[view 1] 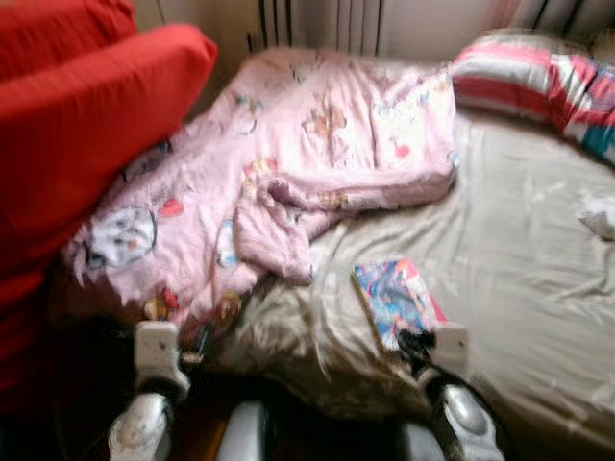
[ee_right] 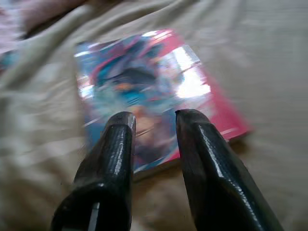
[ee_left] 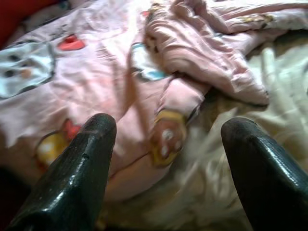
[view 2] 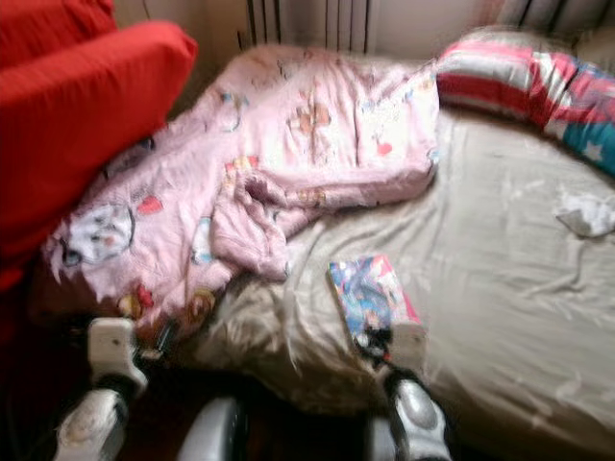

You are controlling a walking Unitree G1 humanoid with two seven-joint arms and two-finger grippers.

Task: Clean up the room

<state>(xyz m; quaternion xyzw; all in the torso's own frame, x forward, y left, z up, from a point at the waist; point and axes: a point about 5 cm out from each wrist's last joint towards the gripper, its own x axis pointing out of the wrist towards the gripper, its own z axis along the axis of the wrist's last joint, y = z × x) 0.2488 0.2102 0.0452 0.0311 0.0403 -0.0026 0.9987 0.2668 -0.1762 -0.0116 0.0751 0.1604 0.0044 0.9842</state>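
Note:
A glossy blue and pink book (view 1: 396,300) lies flat on the beige bedsheet (view 1: 519,279) near the bed's front edge. My right gripper (ee_right: 154,118) hovers just over the book's near end (ee_right: 144,91), its fingers a narrow gap apart with nothing between them. A crumpled pink patterned blanket (view 1: 288,163) covers the left part of the bed. My left gripper (ee_left: 168,130) is wide open above the blanket's near edge (ee_left: 163,96), holding nothing. Both arms come up from the bottom of the eye views, left (view 1: 154,360) and right (view 1: 452,384).
A big red cushion (view 1: 86,134) leans at the left beside the blanket. A striped pillow (view 1: 538,82) lies at the bed's far right, and a small white crumpled thing (view 2: 586,213) rests on the sheet at the right edge. A striped curtain hangs behind the bed.

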